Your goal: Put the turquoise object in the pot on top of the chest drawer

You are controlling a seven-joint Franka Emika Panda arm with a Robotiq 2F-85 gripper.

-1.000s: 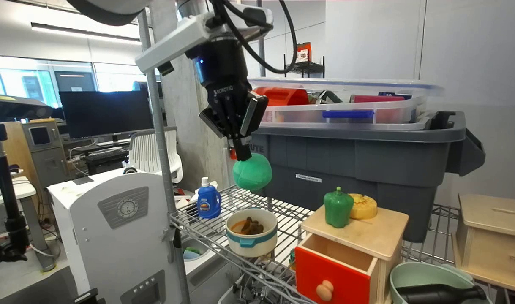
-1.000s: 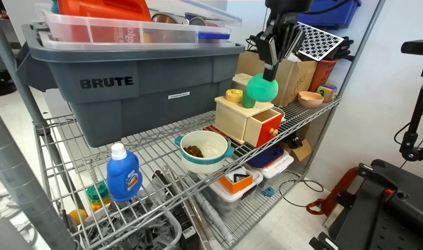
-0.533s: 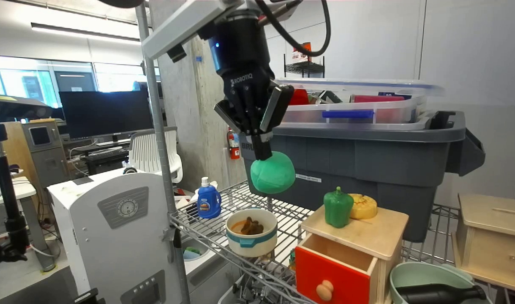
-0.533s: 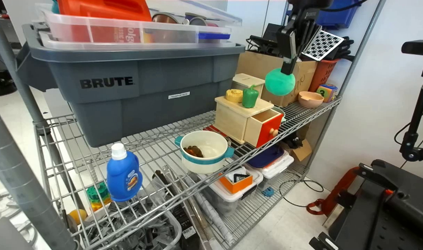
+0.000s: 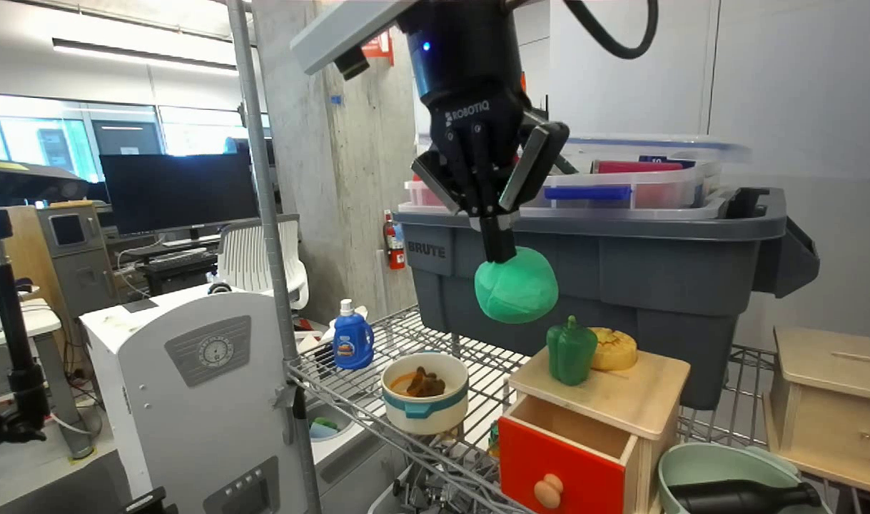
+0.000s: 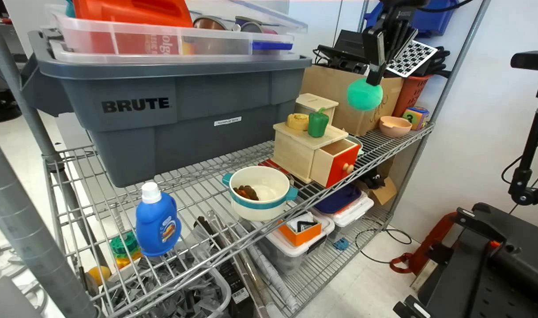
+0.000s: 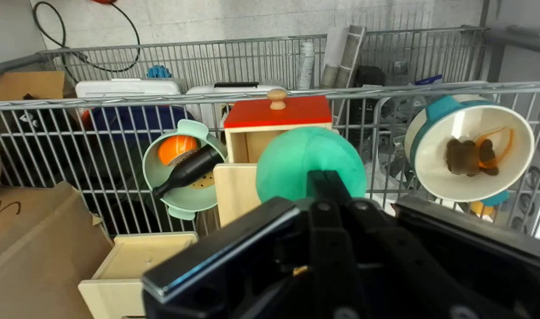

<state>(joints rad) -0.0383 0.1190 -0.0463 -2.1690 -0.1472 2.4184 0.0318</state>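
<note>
BRUTE on tote point(image 6: 185, 110), ROBOTIQ on gripper point(image 5: 499, 246)

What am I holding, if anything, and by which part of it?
The turquoise object: the gripper pinches it at its upper side, and the rest hangs in the air. How much is pinched can't be seen.

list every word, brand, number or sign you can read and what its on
"ROBOTIQ" on the black two-fingered gripper
"BRUTE" on the large grey plastic tote
"3" on the multicoloured cube-shaped block
"olg", partial, on red packaging inside the clear plastic bin
All else is too small or blurred, including the rectangular white label on the tote and markings on the blue plastic bottle and brown cardboard box.
</note>
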